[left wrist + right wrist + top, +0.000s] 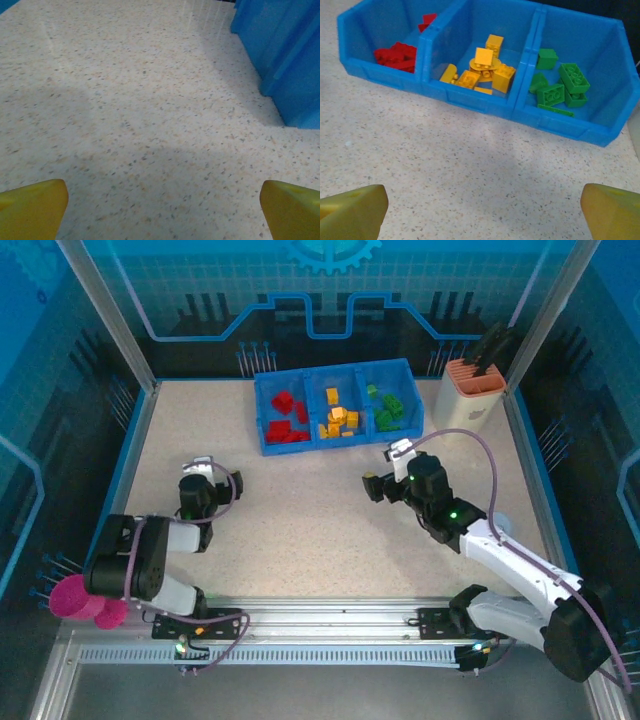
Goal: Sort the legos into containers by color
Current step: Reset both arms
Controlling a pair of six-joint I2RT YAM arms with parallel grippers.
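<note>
One speckled desk [300, 540]. Two arms, with the left jaws and right jaws both spread wide, empty. One blue tray [470, 97] toward the far side has three compartments: red legos [395, 55] left, yellow-orange legos [485, 70] middle, green legos [560, 87] right, all heaped too closely to count.

no words, numbers or brand names can be read anywhere. the one sign-like mark is a pale gear emblem [333, 252] on the blue back wall [200, 280], far beyond the right gripper [480, 212] and cut off by the top edge, with no legible letters. the blue tray [470, 97] just ahead of that gripper shows no readable label.
</note>
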